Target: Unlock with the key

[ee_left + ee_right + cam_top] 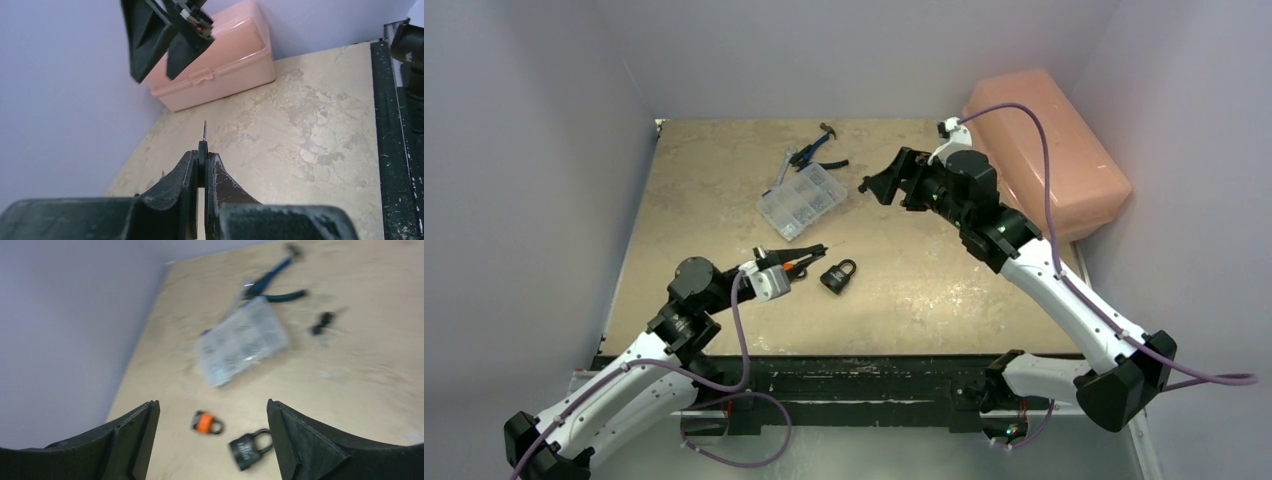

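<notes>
The left fingers point(189, 172) pinch the thin key point(204, 131), blade outward; black padlock point(838, 276) lies mid-frame on the counter point(944, 300); right fingers point(132, 432) spread apart.

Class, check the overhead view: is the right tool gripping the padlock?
No, the right tool hangs open, far from the padlock lying on the table.

Top view: fixed, high behind arm bases, looks down and forward across whole table point(924, 300); far off, both arms in frame.
Left wrist view: raised, close behind own jaws and key point(204, 131), faces along table toward pink box point(220, 65).
Right wrist view: raised, tilted down between own jaws at padlock point(250, 447), organizer box point(242, 342), pliers point(272, 287); blurred.
Top shares those three with right wrist, pink box with left wrist.
</notes>
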You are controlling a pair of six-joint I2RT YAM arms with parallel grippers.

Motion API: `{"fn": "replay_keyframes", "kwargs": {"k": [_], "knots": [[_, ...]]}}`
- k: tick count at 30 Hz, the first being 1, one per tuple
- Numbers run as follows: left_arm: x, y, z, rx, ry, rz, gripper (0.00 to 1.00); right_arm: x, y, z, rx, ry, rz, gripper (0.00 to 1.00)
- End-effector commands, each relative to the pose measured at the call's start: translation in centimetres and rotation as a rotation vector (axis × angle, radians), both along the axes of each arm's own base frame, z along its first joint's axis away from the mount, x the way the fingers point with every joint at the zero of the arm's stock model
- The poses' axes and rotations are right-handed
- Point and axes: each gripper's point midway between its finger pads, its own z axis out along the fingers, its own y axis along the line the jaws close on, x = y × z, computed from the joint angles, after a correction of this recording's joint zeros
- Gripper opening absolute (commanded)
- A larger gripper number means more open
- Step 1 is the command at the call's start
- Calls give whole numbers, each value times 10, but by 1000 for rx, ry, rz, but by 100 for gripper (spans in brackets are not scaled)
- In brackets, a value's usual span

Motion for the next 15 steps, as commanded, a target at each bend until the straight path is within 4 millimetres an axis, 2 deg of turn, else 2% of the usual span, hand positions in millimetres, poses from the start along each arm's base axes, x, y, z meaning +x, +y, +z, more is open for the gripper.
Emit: {"fn": "replay_keyframes", "kwargs": {"k": [1, 2, 3, 8, 10, 15], "knots": [[13, 15, 0, -113, 91, 122, 0, 27, -72, -32, -167, 92, -423, 88], [16, 18, 2, -132, 97, 145, 0, 29, -78, -34, -156, 101, -452, 96], [19, 21, 6, -149, 105, 171, 0, 30, -81, -37, -135, 114, -471, 99], [37, 39, 15, -215, 175, 315, 0, 34, -65, -61, 55, 243, -305, 99], [43, 44, 19, -239, 203, 357, 0, 37, -63, -72, 20, 257, -287, 99], [59, 62, 22, -279, 244, 489, 0, 41, -71, -121, 3, 433, -424, 99]]}}
